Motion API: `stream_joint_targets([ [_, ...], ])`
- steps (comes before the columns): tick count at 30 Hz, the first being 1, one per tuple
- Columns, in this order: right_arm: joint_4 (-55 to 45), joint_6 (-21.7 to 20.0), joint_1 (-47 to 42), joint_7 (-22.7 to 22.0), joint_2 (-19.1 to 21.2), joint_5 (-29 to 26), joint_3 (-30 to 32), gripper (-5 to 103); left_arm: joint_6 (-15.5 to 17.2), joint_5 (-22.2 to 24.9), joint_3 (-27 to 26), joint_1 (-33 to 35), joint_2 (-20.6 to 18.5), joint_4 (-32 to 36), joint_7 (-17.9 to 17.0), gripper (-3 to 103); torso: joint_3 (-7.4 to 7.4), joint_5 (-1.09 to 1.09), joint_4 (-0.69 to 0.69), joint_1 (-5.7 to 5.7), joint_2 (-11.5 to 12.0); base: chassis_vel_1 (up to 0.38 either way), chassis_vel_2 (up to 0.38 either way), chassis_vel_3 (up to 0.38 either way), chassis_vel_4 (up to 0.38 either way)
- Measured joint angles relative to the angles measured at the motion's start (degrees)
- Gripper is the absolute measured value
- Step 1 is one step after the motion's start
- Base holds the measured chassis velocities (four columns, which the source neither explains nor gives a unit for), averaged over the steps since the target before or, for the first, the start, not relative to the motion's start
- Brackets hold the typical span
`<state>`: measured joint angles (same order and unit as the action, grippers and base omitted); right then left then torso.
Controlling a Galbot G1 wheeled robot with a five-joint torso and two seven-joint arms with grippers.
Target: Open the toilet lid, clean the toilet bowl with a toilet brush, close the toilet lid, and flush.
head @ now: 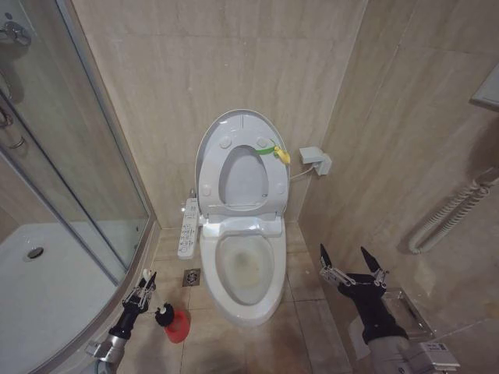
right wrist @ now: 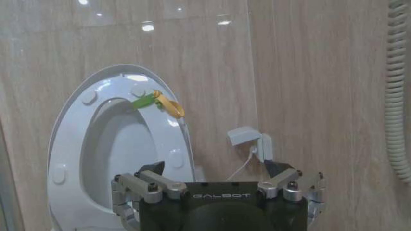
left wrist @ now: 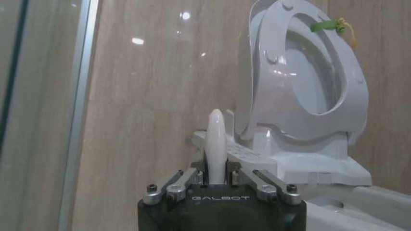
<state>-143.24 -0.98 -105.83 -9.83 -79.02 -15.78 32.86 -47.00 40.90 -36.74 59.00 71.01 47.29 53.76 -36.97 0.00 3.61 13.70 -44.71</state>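
The toilet lid [head: 238,125] stands raised against the back wall, with the seat ring [head: 212,175] up in front of it and a green-and-yellow tag [head: 273,151] near the top. The toilet bowl [head: 243,269] is uncovered. My left gripper [head: 145,277] is low beside the shower rail, shut on the toilet brush's white handle [left wrist: 216,139]. The dark brush head [head: 164,315] sits at the red holder [head: 178,327] on the floor. My right gripper [head: 344,254] hovers open to the right of the bowl, holding nothing.
The glass shower enclosure [head: 70,195] curves close along the left. A white button panel [head: 188,226] and a floor drain [head: 191,277] lie left of the bowl. A wall box [head: 316,160] with a cord and a coiled hose [head: 452,210] are on the right wall.
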Motion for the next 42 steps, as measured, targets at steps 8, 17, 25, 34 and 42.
stream_joint_targets([
  [8,0.00,0.00,0.00,0.00,0.00,0.00,0.00,100,0.02,-0.12,1.27,-1.27,0.25,-1.38,0.22,19,0.00,0.00,-0.01,0.00,0.00,0.000,0.000,0.000,0.000],
  [17,0.00,0.00,0.00,0.00,0.00,0.00,0.00,100,0.03,-0.66,1.69,-1.46,1.22,-3.01,0.81,19,0.00,0.00,-0.01,0.00,0.00,0.000,0.000,0.000,0.000],
  [25,0.00,0.00,0.00,0.00,0.00,0.00,0.00,100,0.03,-2.36,1.30,-1.60,1.20,-4.31,1.57,19,0.00,0.00,0.00,-0.01,0.00,0.000,0.000,0.000,0.000],
  [34,0.00,0.00,0.00,0.00,0.00,0.00,0.00,100,0.00,-4.41,0.23,-1.66,0.60,-5.22,2.73,19,0.00,0.00,-0.01,-0.01,0.00,0.000,0.000,0.000,0.000],
  [42,0.00,0.00,0.00,0.00,0.00,0.00,0.00,100,-0.01,-4.98,0.27,-3.07,0.00,-6.64,3.17,19,0.00,0.00,0.00,-0.01,0.00,0.000,0.000,0.000,0.000],
])
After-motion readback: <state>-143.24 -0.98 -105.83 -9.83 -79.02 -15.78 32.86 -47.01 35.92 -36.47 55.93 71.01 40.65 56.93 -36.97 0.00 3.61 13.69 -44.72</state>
